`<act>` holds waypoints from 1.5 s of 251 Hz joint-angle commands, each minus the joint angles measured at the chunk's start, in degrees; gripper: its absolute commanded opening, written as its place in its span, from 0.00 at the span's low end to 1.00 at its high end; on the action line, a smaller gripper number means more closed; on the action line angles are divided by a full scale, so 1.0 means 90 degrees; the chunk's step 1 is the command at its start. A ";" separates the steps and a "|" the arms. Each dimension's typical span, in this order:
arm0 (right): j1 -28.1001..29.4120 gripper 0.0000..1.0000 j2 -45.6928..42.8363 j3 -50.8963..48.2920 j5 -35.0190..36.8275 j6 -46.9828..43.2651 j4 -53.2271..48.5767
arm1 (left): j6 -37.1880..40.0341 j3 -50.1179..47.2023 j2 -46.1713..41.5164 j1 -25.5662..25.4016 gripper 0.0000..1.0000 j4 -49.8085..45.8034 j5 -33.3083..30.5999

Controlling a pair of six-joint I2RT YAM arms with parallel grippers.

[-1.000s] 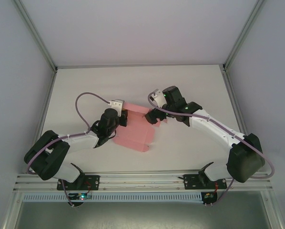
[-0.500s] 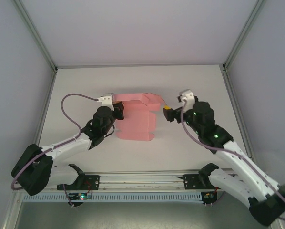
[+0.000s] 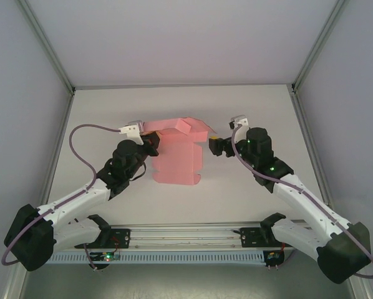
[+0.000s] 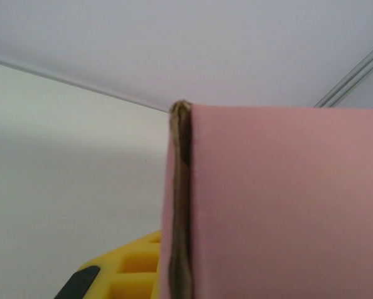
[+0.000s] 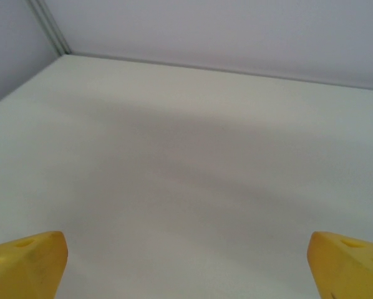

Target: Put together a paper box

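Observation:
The pink paper box (image 3: 177, 163) lies mid-table as a partly folded sheet, its back flaps (image 3: 185, 126) raised. My left gripper (image 3: 150, 144) is shut on the sheet's left edge. In the left wrist view the pink card (image 4: 286, 205) stands close in front with its doubled edge (image 4: 181, 205) upright, beside one yellow finger (image 4: 127, 268). My right gripper (image 3: 215, 145) hovers just right of the raised flap, apart from it. Its yellow fingertips (image 5: 24, 261) stand wide open over bare table, nothing between them.
The white table (image 3: 255, 112) is walled on three sides, with metal posts (image 3: 46, 47) at the back corners. A metal rail (image 3: 186, 233) carrying both arm bases runs along the near edge.
My right gripper has come off the sheet's back right corner and swung out to its right. My left arm has risen, shifting the sheet with it.

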 commanded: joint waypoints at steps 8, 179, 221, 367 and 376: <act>0.0005 0.98 0.0194 0.0340 -0.0897 0.0131 0.0671 | 0.0075 0.0038 0.0066 -0.0019 0.00 -0.0063 0.0099; 0.0713 0.98 0.0515 0.0375 0.0711 -0.0647 -0.0035 | 0.0409 0.0070 0.0319 0.0001 0.00 -0.0079 0.0015; 0.0444 0.98 -0.0813 -0.0184 0.0576 -0.0997 -0.0940 | 0.0473 -0.0001 0.0241 0.0271 0.00 -0.0495 -0.0032; -0.1286 0.78 0.0347 0.0935 -0.4825 -0.1460 -0.0793 | 0.1135 -0.0100 0.0014 0.0562 0.00 -0.0760 0.1743; -0.1086 0.76 0.0513 0.1042 -0.4820 -0.1760 -0.0964 | 0.1134 -0.0103 0.0022 0.0567 0.00 -0.0730 0.1747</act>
